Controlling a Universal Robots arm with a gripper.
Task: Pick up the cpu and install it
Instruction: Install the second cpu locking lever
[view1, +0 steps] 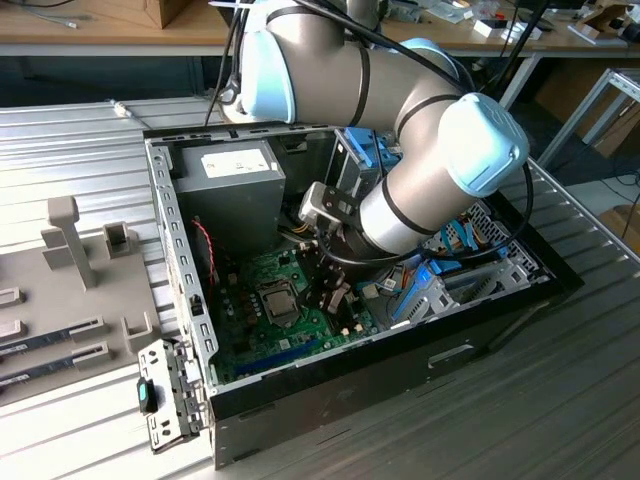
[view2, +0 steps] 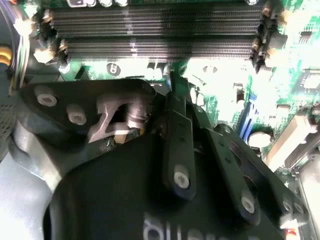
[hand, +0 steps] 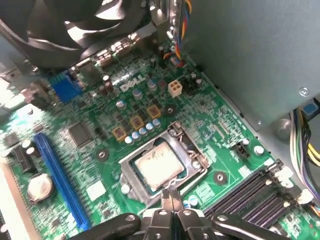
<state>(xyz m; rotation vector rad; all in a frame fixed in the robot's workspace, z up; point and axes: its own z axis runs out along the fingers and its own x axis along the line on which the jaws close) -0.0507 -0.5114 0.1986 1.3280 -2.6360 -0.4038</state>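
Gripper: the gripper (hand: 171, 200) hangs inside the open computer case (view1: 400, 345), just over the motherboard (hand: 100, 125); in the first wrist view its two dark fingers (hand: 176, 197) are pressed together with nothing between them, tips at the near edge of the socket.
Cpu: the cpu (hand: 159, 165), silver-grey top up, lies flat in the socket frame (hand: 131, 186) on the green board, apart from the fingertips though just beside them; in the exterior view it (view1: 281, 301) sits near the middle of the board, to the exterior view's left of the gripper (view1: 332, 297).
Memory slots: long dark slots (view2: 155, 32) run across the board just beyond the gripper body in the second wrist view.
Blue slot: a long blue connector (hand: 59, 175) lies on the board to one side of the socket.
Arm: the grey arm (view1: 420, 190) with pale blue caps reaches down into the case from the far side.
Power supply: a grey box (view1: 232, 185) fills the far corner of the case.
Tray: a grey holder (view1: 60, 300) lies on the table at the exterior view's left, close beside the case.
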